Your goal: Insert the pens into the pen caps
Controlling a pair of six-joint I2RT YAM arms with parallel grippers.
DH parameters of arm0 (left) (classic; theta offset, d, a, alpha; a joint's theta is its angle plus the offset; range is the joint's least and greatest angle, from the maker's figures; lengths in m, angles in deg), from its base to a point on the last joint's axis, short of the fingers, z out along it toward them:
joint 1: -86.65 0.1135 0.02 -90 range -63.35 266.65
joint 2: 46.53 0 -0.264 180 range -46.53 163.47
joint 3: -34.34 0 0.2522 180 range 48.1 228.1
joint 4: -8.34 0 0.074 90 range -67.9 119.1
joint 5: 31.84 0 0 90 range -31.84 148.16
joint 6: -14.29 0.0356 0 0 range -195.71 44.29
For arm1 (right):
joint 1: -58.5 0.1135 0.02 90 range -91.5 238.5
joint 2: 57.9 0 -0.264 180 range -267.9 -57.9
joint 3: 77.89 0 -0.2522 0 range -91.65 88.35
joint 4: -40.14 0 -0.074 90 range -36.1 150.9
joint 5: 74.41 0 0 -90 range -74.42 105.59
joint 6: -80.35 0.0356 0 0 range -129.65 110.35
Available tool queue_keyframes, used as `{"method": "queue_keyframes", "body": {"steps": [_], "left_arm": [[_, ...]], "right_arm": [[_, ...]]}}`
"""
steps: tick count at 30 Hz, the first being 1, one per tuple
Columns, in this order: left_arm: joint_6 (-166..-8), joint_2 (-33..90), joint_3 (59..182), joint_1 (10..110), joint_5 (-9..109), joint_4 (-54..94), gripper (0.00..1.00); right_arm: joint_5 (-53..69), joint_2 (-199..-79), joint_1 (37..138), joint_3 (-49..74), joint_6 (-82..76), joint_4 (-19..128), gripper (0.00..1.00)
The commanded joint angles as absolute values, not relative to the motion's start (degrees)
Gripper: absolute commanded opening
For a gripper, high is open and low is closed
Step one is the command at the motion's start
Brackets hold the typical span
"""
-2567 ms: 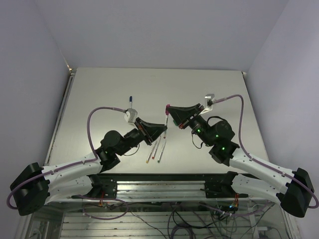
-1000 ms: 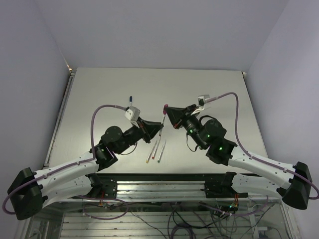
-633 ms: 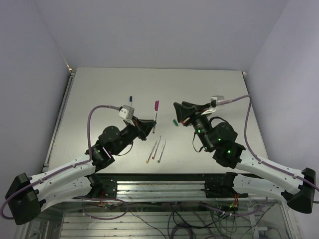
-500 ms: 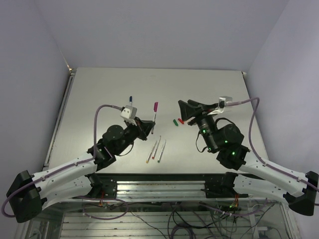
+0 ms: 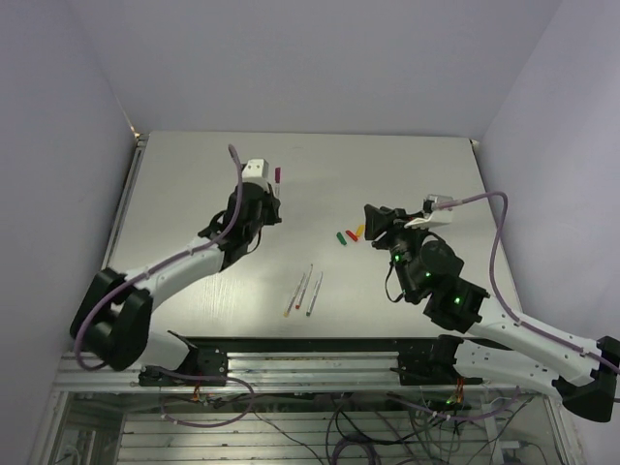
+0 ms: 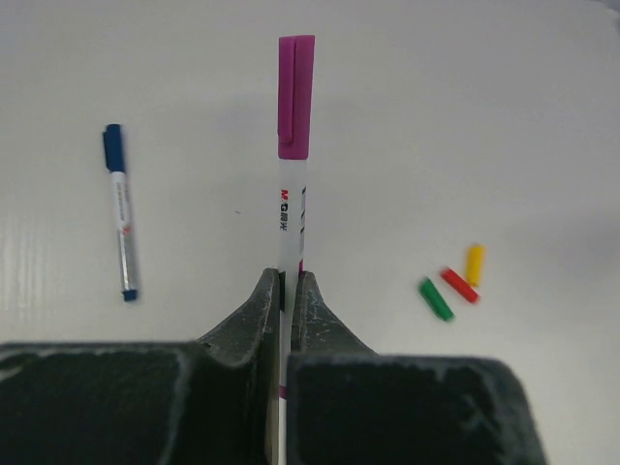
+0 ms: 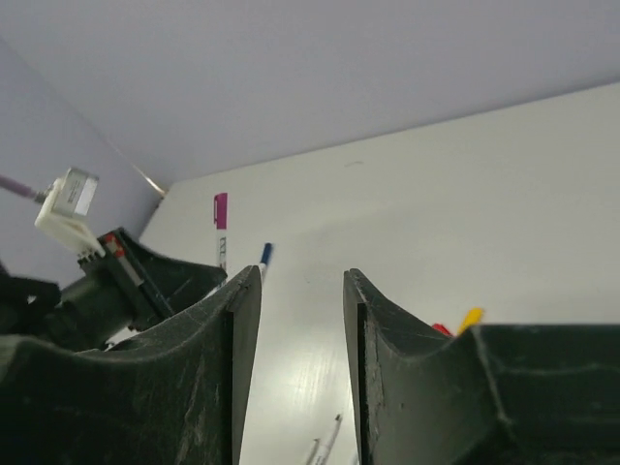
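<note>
Findings at this moment, for your attention.

**Left jaws:** They were clamped tight on the lower barrel of the magenta-capped pen (image 6: 291, 208). The pen stood straight out from them, and its magenta cap (image 6: 295, 97) appeared seated on the far end. In the top view you held this pen above the counter (image 5: 436, 174), at about 11 o'clock from the counter's centre. In the left wrist view the blue-capped pen (image 6: 118, 223) lay flat on the counter at 9 o'clock of the held pen, well apart from it.

**Right jaws:** They stood parted with nothing between them, and bare counter showed through the gap.

**Loose items:**
- The green cap (image 5: 339, 237), red cap (image 5: 350, 234) and yellow cap (image 5: 359, 231) lay close together at about 8 o'clock of the right jaws.
- The three uncapped pens (image 5: 305, 289) lay side by side at 7 o'clock of those caps, towards the near edge.

**Handling assessment (judgement):**
- The pens looked light, stiff and smooth, so they would likely roll on the counter and pivot if you pinched one near an end.
- You would do best to take a pen across mid-barrel, leaving the tip end free for the cap.
- The caps looked tiny and light, apt to skid or flip at a touch.
- You should grip a cap by its closed end and keep the mouth clear.
- A modest squeeze should suffice, since alignment matters more than force.
</note>
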State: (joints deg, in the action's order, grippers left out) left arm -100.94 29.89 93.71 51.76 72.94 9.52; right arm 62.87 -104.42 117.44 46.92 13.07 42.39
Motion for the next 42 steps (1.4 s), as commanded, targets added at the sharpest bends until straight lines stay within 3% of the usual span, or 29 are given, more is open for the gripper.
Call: {"method": "queue_keyframes", "body": {"steps": [1, 5, 14, 38, 42], "left_arm": [[-100.4, 38.4, 100.2, 55.4, 72.2, 14.0, 0.07], [-101.1, 45.8, 104.6, 56.8, 71.0, 15.8, 0.07], [-100.9, 58.2, 114.0, 58.6, 74.5, 24.8, 0.07], [-98.3, 71.7, 128.4, 60.2, 82.6, 34.7, 0.07], [-98.2, 72.0, 128.4, 60.2, 82.1, 34.7, 0.13]], "right_arm": [[67.9, -104.7, 117.3, 46.8, 14.0, 46.8, 0.37], [70.4, -106.5, 117.2, 45.2, 18.5, 53.1, 0.30], [68.5, -105.7, 117.2, 46.9, 23.0, 56.0, 0.27], [65.9, -106.8, 117.3, 48.7, 26.1, 56.0, 0.23], [66.1, -107.3, 117.2, 49.0, 26.0, 55.1, 0.18]]}}
